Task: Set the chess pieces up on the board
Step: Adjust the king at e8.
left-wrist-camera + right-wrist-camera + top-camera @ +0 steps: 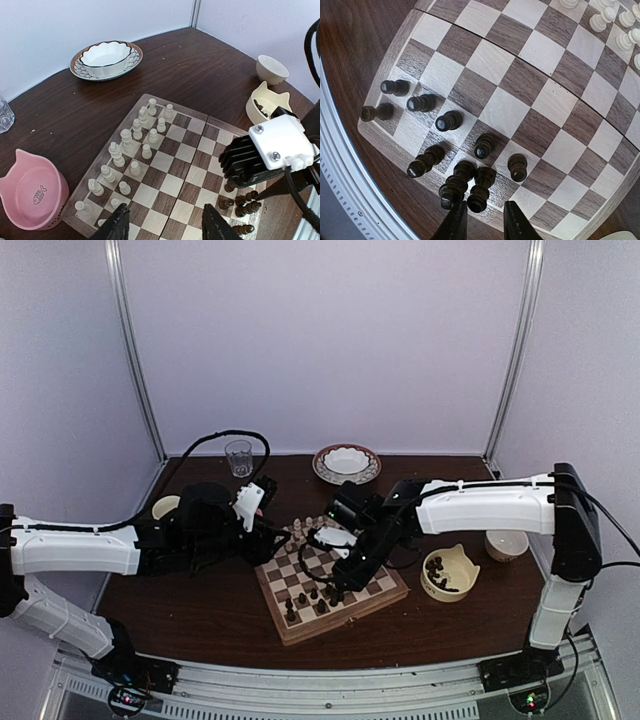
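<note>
My right arm reaches in from the table's right edge, elbow high and forearm sloping down, so my right pincer [338, 588] hangs over the near side of the board [300, 630]. The board lies askew at the middle of the table, close to its near edge. My left arm stretches low from the left edge, and my left pincer [272, 536] hovers at the board's left corner.

My right wrist camera shows what the overhead view blurs. The dark chess pieces [447, 121] are bunched in the board's [520, 85] near corner, all upright and set out in two rows. My right pincer [485, 206] is just above them, parted only narrowly, with nothing between its tips.

My left wrist camera shows my left pincer [165, 210] spread wide and empty over the board [172, 165]. It also shows the pale chessmen [127, 137] in two rows along the far-left side, and a pink bowl [30, 192] beside the board. More dark pieces sit in a cat-eared cream bowl [265, 102] towards the right edge.
</note>
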